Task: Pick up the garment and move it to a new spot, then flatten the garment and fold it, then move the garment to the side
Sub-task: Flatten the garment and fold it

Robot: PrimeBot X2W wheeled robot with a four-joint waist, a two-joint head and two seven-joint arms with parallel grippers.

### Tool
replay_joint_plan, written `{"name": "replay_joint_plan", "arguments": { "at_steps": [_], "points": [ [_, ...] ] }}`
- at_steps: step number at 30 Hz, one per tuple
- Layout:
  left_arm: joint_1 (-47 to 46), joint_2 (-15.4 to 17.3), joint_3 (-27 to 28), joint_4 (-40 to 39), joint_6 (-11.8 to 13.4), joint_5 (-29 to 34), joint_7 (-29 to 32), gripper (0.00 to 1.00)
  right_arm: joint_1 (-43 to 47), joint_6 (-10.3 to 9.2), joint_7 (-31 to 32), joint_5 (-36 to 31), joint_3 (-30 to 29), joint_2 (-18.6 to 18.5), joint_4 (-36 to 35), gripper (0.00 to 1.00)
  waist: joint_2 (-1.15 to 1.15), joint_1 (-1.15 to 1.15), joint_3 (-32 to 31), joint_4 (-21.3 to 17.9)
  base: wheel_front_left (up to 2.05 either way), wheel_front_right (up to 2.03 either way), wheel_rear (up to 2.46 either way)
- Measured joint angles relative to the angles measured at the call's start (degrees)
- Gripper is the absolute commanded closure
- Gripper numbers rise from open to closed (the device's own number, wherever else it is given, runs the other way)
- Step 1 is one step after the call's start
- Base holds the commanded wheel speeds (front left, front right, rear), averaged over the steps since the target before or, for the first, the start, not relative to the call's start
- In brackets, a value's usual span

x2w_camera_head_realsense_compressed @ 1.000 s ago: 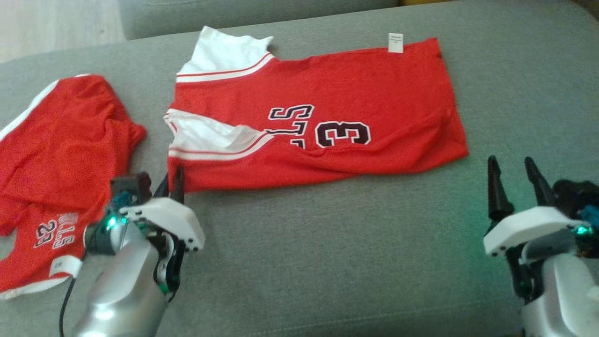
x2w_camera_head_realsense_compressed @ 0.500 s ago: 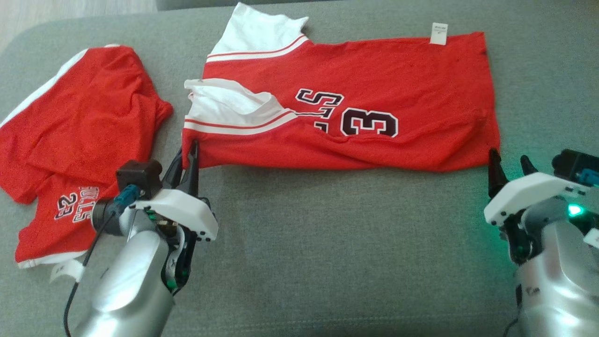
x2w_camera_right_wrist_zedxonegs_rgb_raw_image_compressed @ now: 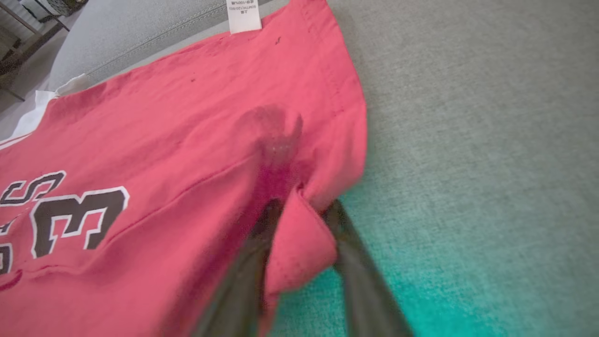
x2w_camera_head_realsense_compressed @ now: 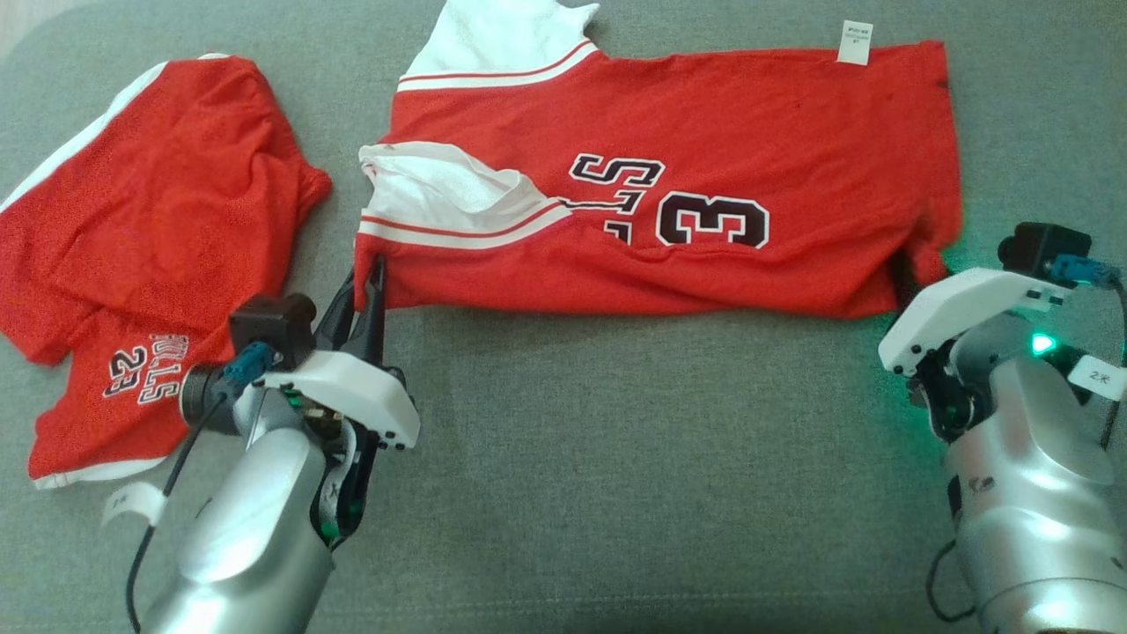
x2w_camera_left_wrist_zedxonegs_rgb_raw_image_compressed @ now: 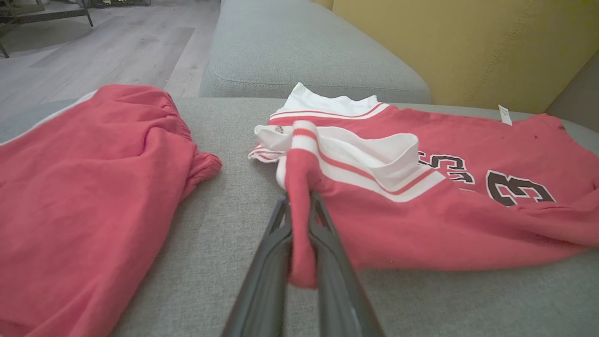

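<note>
The garment [x2w_camera_head_realsense_compressed: 669, 141] is a red jersey with white striped sleeves and a dark "3", spread sideways on the grey sofa. My left gripper [x2w_camera_head_realsense_compressed: 374, 273] is shut on its near left corner; in the left wrist view a fold of red cloth [x2w_camera_left_wrist_zedxonegs_rgb_raw_image_compressed: 299, 224] is pinched between the fingers of the left gripper [x2w_camera_left_wrist_zedxonegs_rgb_raw_image_compressed: 299, 199]. My right gripper [x2w_camera_head_realsense_compressed: 911, 277] is at the near right corner. In the right wrist view the right gripper [x2w_camera_right_wrist_zedxonegs_rgb_raw_image_compressed: 302, 206] has its fingers still apart, one on each side of a flap of the hem [x2w_camera_right_wrist_zedxonegs_rgb_raw_image_compressed: 299, 243].
A second red garment, shorts with a "23" [x2w_camera_head_realsense_compressed: 150, 246], lies crumpled at the left, close to my left arm. The grey sofa seat [x2w_camera_head_realsense_compressed: 660, 458] runs bare toward me. A yellow back cushion [x2w_camera_left_wrist_zedxonegs_rgb_raw_image_compressed: 444, 47] and wooden floor [x2w_camera_left_wrist_zedxonegs_rgb_raw_image_compressed: 93, 47] lie beyond.
The head camera has tilted, shifting the whole picture. My right gripper has moved forward to the jersey's near right corner and its fingers have narrowed around the hem. The left grip is unchanged.
</note>
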Motion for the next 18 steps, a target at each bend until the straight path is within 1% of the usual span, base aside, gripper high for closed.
{"name": "replay_joint_plan", "arguments": {
  "at_steps": [4,10,18],
  "points": [
    [-0.5,0.0,0.0,0.5,0.2,0.0,0.2,1.00,0.3,0.01,-0.8,-1.1,0.3,-0.5,0.3,1.00,0.00,0.00,-0.5,0.0,0.00,0.00,0.00],
    [-0.5,0.2,0.0,1.8,0.6,-0.1,0.2,1.00,1.0,0.01,-2.4,-1.0,-0.2,-1.6,-0.1,1.00,0.00,0.00,-2.3,-0.6,0.00,0.00,0.00],
    [1.2,0.2,-0.2,3.0,0.6,-0.2,0.2,1.00,6.5,0.01,-2.9,1.0,-0.6,-2.7,-1.6,1.00,0.00,0.00,-5.8,-1.1,0.00,0.00,0.00]
  ]
}}
